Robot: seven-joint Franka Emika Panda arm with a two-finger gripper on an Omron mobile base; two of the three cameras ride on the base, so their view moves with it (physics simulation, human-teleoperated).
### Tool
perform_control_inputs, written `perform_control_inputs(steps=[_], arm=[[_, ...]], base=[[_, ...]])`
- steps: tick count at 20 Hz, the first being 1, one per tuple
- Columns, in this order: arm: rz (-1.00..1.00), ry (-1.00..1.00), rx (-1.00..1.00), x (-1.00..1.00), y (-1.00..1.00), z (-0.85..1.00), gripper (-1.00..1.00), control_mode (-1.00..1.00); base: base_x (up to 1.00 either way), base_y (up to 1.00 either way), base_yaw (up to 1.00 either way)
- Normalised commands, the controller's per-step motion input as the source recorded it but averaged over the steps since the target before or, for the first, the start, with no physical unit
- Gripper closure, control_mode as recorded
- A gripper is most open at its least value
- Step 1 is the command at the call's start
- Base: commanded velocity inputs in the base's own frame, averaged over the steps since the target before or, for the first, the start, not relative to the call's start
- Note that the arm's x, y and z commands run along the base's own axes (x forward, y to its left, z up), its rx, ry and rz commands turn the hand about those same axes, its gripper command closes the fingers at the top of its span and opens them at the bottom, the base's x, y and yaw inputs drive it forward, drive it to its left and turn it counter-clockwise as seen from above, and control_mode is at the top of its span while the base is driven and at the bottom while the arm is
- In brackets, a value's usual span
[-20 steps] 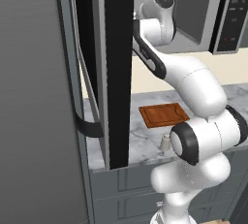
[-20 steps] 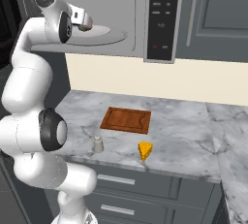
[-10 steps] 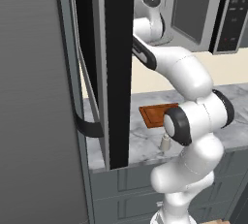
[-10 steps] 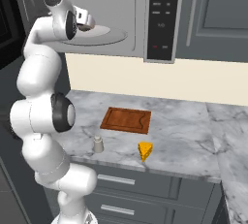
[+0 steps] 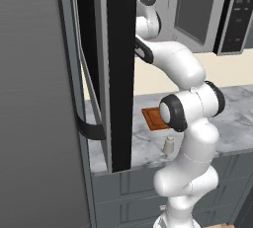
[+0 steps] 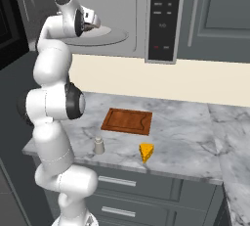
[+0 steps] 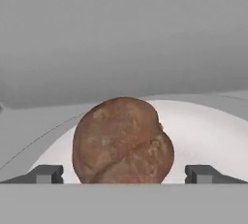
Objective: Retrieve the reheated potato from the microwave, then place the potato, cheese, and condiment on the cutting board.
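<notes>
The potato [image 7: 123, 140], a rounded brown lump, sits on a white plate on the grey turntable inside the microwave [image 6: 163, 14]. My gripper [image 7: 123, 174] is open, with one fingertip [image 7: 46, 173] on each side of the potato and a gap on both sides. In the right base view the gripper [image 6: 94, 24] reaches over the turntable [image 6: 105, 36]. On the counter lie the reddish cutting board [image 6: 127, 121], the off-white condiment [image 6: 99, 146] and the yellow cheese [image 6: 146, 151]. The arm partly hides the cutting board [image 5: 152, 119] in the left base view, with the condiment [image 5: 169, 145] in front of it.
The microwave's black door [image 5: 121, 74] stands open, swung out to the left of the arm and reaching over the counter edge. Grey marble counter [image 6: 190, 137] extends right of the board. Grey cabinets [image 6: 219, 14] hang to the right of the microwave.
The arm has folded upward and the hand has pushed deeper into the microwave, toward the potato. The gripper stayed open. Board, cheese and condiment have not moved.
</notes>
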Motion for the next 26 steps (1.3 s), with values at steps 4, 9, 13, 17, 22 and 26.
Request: perform_control_inputs(steps=[4,9,13,17,22,26], arm=[[-0.01,0.04,0.00,0.50,0.02,0.00,-1.00,-1.00],[-0.02,0.05,0.00,0.33,0.00,-0.08,-1.00,-1.00],[-0.03,0.05,0.00,0.08,0.03,-0.14,1.00,-1.00],[-0.05,0.00,0.00,-0.39,0.00,0.00,1.00,-1.00],[-0.06,-0.10,0.00,-0.83,0.00,0.01,1.00,-1.00],[-0.06,-0.11,0.00,-0.90,0.00,-0.01,1.00,-1.00]], base=[[0.00,0.00,0.00],[0.00,0.00,0.00],[0.00,0.00,0.00],[0.00,0.00,0.00],[0.00,0.00,0.00],[0.00,0.00,0.00]])
